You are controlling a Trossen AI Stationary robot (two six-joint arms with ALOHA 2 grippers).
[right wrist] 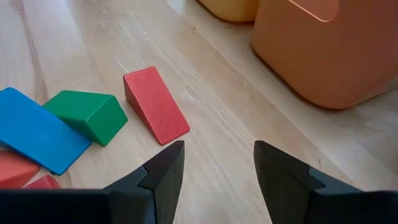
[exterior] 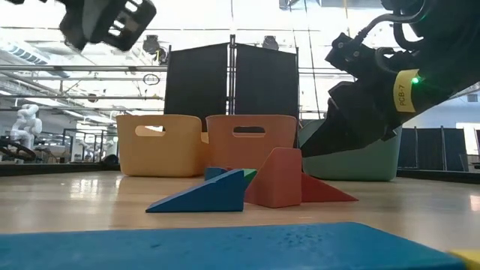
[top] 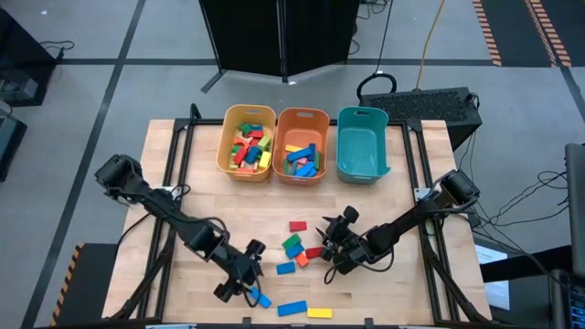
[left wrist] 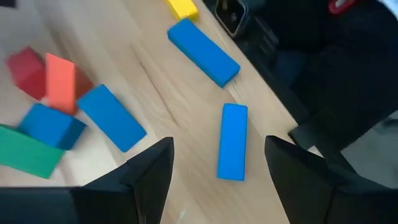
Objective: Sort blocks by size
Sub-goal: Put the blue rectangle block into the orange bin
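Three plastic bins at the wooden desk (top: 183, 183) back: yellow bin (top: 228, 155) and orange bin (top: 285, 169) hold coloured wooden blocks, teal bin (top: 362, 157). Loose blocks (top: 294, 247) scattered near front. Left gripper (top: 245, 271) and right gripper (top: 335, 239) flank them, fingers apart, empty.

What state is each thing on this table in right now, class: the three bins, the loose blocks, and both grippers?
Yellow bin: upright, holds many blocks.
Orange bin: upright, holds several blocks.
Teal bin: upright, looks empty.
Loose blocks: lying scattered on the table, none held.
Small blue bar: flat on the table, below the left gripper's fingers.
Red wedge: on its side, untouched.
Left gripper: open, empty.
Right gripper: open, empty.
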